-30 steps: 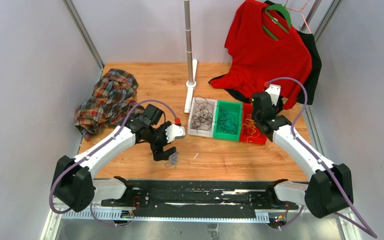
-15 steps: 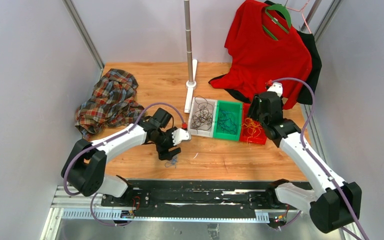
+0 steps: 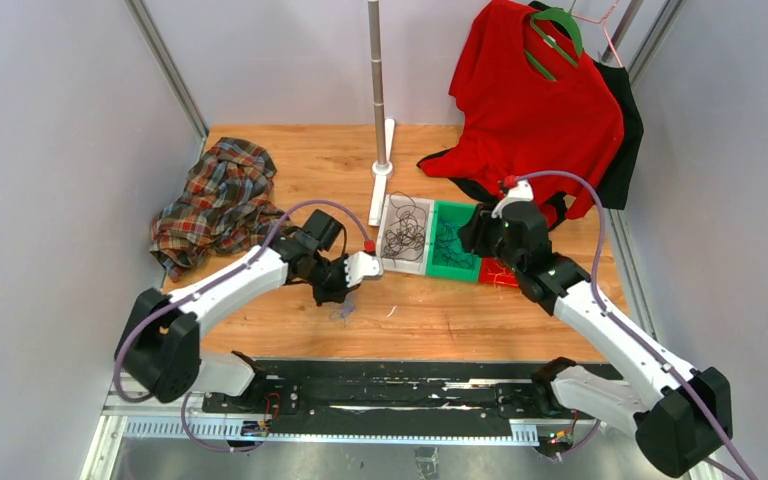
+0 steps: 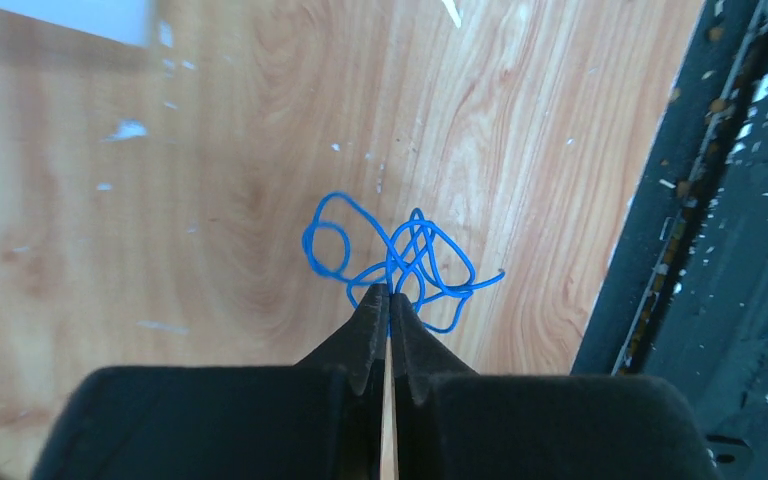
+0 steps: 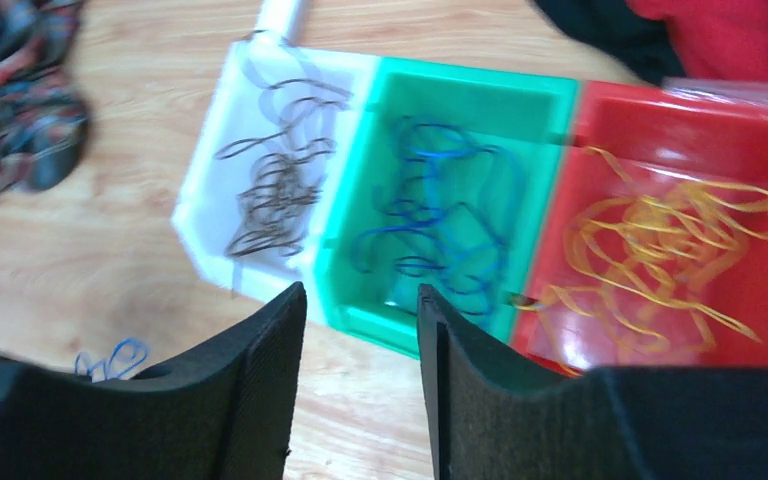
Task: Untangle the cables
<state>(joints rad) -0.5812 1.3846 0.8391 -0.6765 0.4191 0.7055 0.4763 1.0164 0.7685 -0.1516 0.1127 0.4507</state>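
At lower centre, the left gripper (image 4: 387,298) has jaws clamped on the blue cable (image 4: 415,255); lift gently. The right gripper (image 5: 360,300) has jaws apart.

Cables (image 5: 270,185) in bins (image 5: 475,80) mid-table, loose cable (image 4: 400,265) on table (image 3: 290,150) before them

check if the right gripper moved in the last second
Yes. In the top view the right gripper has swung left, from over the red bin to over the green bin.
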